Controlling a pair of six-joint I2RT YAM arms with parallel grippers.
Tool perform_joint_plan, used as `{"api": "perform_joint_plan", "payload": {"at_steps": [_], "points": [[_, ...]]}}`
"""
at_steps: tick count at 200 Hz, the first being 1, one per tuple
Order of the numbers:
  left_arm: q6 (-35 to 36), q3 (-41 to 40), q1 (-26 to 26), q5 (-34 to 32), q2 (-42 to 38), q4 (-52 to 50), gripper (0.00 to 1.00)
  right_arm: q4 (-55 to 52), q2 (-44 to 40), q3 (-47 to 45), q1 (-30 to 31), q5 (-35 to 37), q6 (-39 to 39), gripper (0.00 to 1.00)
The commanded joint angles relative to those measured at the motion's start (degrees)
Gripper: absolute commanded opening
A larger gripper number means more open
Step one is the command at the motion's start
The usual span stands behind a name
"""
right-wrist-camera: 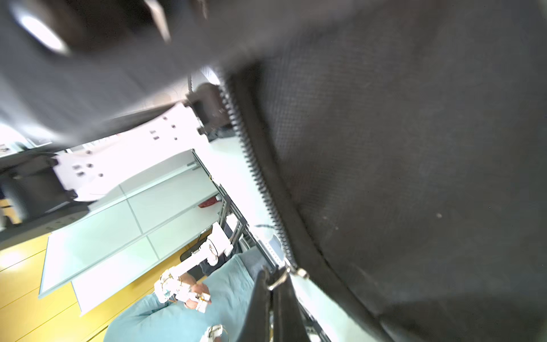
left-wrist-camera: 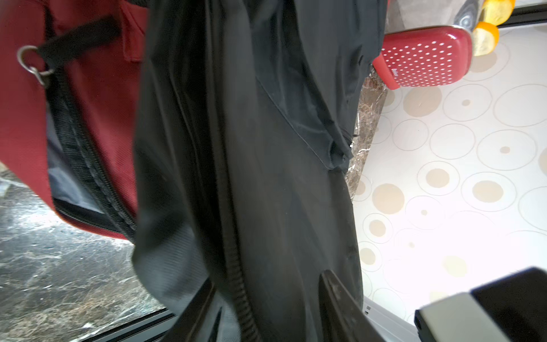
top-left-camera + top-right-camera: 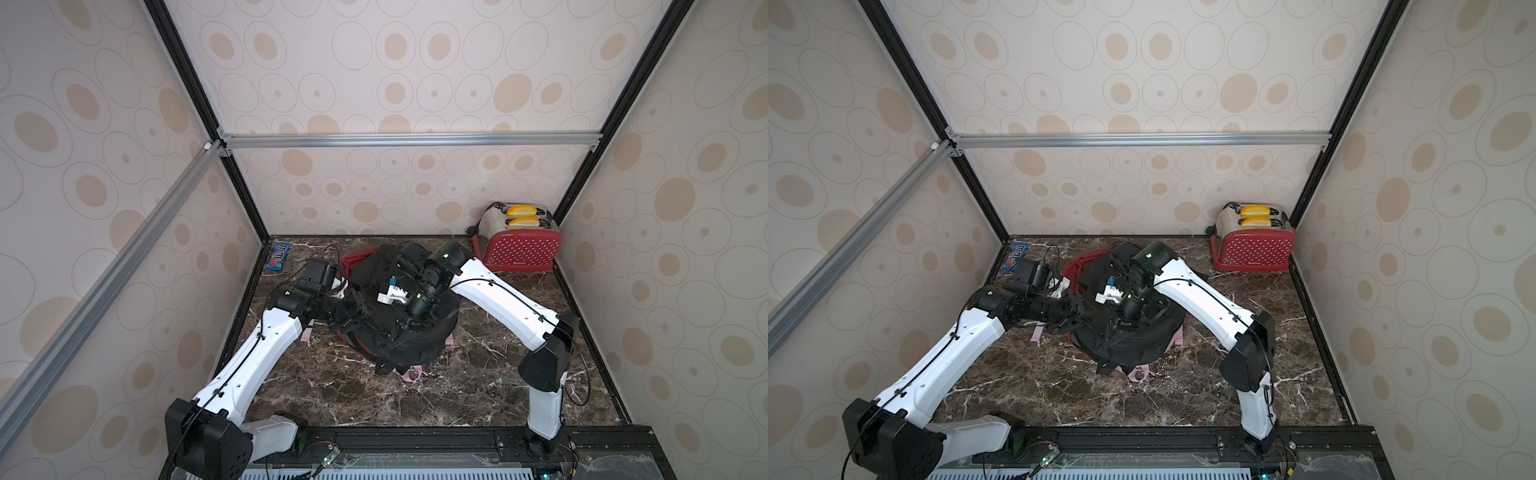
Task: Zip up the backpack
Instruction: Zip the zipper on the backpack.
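Observation:
A black and red backpack (image 3: pixel 399 336) (image 3: pixel 1133 340) lies in the middle of the marble table, and both arms reach into it. In the left wrist view my left gripper (image 2: pixel 266 281) stands open; black fabric and a zipper line (image 2: pixel 239 296) run between its fingers (image 2: pixel 340 305). The backpack's red part (image 2: pixel 103 103) shows a half-open zipper with a metal ring (image 2: pixel 29 62). In the right wrist view my right gripper (image 1: pixel 270 293) is shut on the metal ring pull (image 1: pixel 279 281) of the zipper slider (image 1: pixel 302 272), at the end of an open row of teeth (image 1: pixel 254 165).
A red dotted toaster (image 3: pixel 519 245) (image 3: pixel 1252 245) with yellow slices stands at the back right corner. A blue candy pack (image 3: pixel 279 257) lies at the back left edge. Pink pieces (image 3: pixel 413 374) stick out from under the backpack. Patterned walls close in three sides.

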Motion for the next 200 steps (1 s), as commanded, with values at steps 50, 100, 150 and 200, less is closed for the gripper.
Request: {"api": "perform_joint_plan", "payload": {"at_steps": [50,100,150,200], "points": [[1.73,0.59,0.65,1.37,-0.47,0.81,0.52,-2.03,-5.90,-4.36,-0.37,-0.65,-1.77,0.00],[1.71,-1.58,0.68,4.12,-0.28,3.02,0.52,-0.46,-4.75,-2.95,-0.38,-1.54,-0.49,0.00],[0.93,-5.86,0.44,6.60,-0.68,6.20,0.52,1.17,-3.97,-2.80,-0.38,-2.34,0.47,0.00],[0.05,-6.17,0.02,8.24,-0.40,8.03,0.15,1.83,-2.14,-2.20,-0.32,-2.67,0.73,0.00]]}}
